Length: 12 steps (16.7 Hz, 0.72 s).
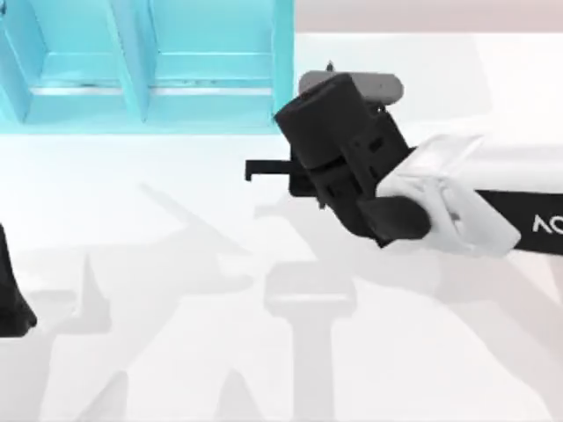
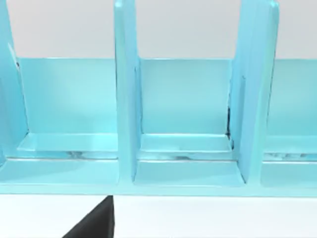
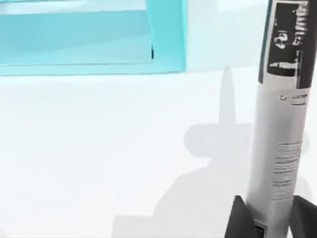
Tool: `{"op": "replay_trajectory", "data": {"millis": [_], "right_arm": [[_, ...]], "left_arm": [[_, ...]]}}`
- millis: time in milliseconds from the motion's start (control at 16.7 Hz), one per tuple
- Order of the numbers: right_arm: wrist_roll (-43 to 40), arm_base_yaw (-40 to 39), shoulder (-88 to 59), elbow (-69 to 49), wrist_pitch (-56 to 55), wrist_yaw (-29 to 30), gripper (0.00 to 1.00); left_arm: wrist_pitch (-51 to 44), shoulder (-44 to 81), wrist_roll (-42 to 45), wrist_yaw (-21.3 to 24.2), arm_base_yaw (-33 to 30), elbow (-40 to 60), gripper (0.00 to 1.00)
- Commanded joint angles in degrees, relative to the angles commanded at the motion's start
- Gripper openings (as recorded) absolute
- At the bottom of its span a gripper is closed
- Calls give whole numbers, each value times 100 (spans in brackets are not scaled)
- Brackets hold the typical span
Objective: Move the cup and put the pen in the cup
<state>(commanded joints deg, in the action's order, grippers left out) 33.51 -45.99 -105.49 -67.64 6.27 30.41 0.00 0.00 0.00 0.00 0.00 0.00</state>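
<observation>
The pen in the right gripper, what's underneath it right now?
Under the pen, held at a slant between the right gripper's fingers, lies bare white table carrying its shadow. The arm covers the table directly below in the top view.

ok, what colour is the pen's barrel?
Grey-silver with printed text, black band higher up; the pen shows best in the right wrist view, between the right gripper's fingers.

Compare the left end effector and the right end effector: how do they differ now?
The right end effector grips the pen above the table, near the blue rack; the left arm sits parked at the table's left edge, holding nothing visible. Both are black.
</observation>
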Motion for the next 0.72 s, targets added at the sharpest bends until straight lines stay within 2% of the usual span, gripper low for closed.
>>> {"op": "replay_trajectory", "data": {"millis": [420,720], "right_arm": [[-2092,-212,775,1966,-3818,2142,0],[-3136,-339,1171,2926,-5841,3191,0]], "left_arm": [[0,0,0,0,0,0,100],[0,0,0,0,0,0,100]]}}
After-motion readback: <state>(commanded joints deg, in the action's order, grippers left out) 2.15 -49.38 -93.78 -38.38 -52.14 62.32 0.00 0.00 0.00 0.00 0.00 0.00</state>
